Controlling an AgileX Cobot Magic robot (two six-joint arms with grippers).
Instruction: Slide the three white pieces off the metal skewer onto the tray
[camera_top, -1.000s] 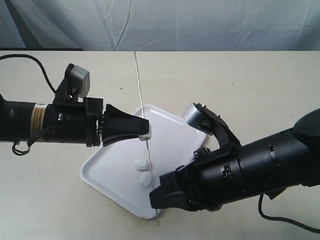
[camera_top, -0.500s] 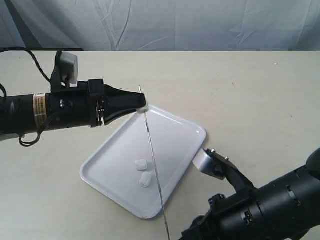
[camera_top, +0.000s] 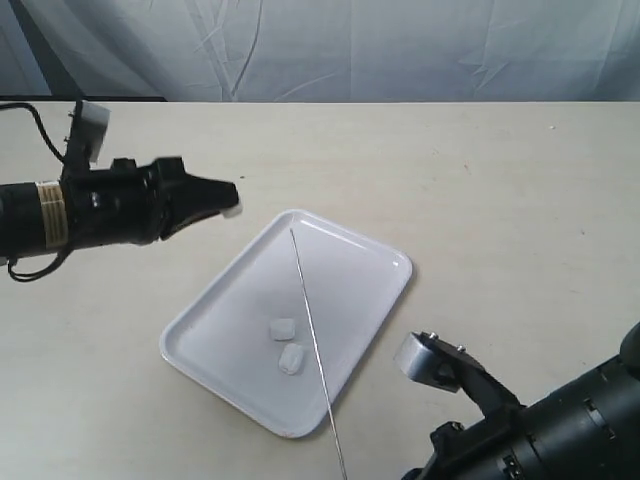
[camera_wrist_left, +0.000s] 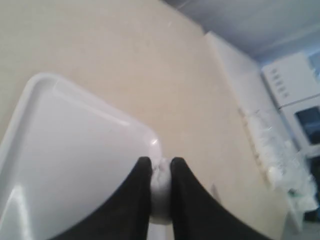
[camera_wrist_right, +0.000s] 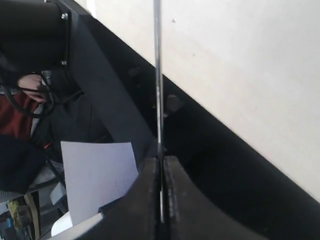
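Observation:
The white tray (camera_top: 360, 262) lies at an angle in the middle of the table. Two white pieces (camera_top: 281, 328) (camera_top: 292, 358) rest on it side by side. The metal skewer (camera_top: 312, 330) slants bare across the tray, from its far part past its near rim. My left gripper (camera_top: 228, 196) hovers left of the tray's far corner, shut on the third white piece (camera_wrist_left: 161, 187) beside the tray (camera_wrist_left: 75, 150). My right gripper (camera_wrist_right: 161, 167) is shut on the skewer (camera_wrist_right: 157, 75); its fingers are below the exterior view's edge.
The right arm (camera_top: 540, 440) fills the exterior view's lower right corner. Past the table's near edge (camera_wrist_right: 200, 105), the right wrist view shows a white sheet (camera_wrist_right: 97, 175), cables and dark framework. A grey curtain (camera_top: 400, 50) hangs behind the table.
The left gripper has pulled back to the left with the third white piece, off the skewer's tip. The right arm has drawn the skewer toward the near edge, its far end now low over the tray.

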